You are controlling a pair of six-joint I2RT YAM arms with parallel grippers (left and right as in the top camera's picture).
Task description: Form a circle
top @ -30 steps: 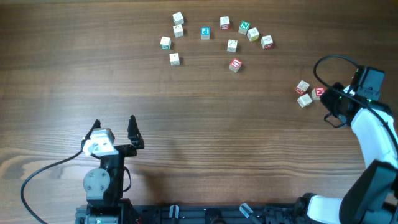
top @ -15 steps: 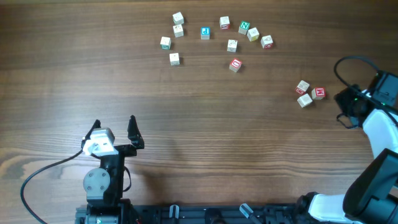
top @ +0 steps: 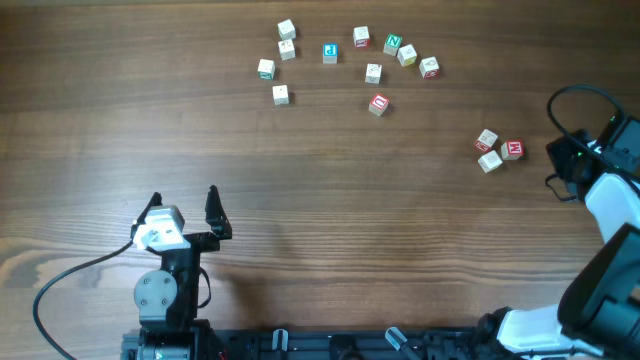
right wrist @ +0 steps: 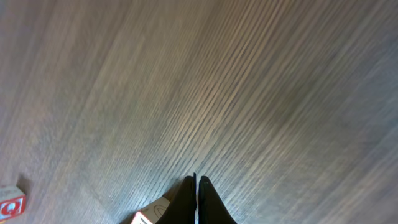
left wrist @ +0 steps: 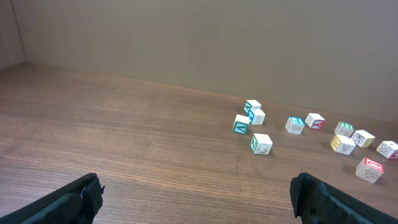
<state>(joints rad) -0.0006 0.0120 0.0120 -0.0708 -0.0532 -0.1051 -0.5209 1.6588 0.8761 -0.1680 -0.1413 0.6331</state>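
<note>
right gripper point(right wrist: 195, 194): fingers pressed together, closed on nothing. in the overhead view it sits right of the three-block group point(top: 496, 150), apart from it. one second earlier it was just beside that group; it has since drawn back toward the right table edge. the three blocks lie where they were, and no other block has moved.

left gripper point(top: 185, 208): jaws spread wide and empty, well apart from the three-block group, far to its lower left. unchanged from the earlier frame.

letter blocks point(top: 330, 52): small pale cubes with coloured letter faces in red, green, blue and yellow. eleven lie scattered up and to the left of the three-block group, well apart from it. they form a loose, uneven arc with two blocks inside it, not a closed ring. the three-block group sits tight, its cubes touching or nearly so, one showing a red face point(top: 512, 149).

all rest on the wood-grain table point(top: 330, 220).
</note>
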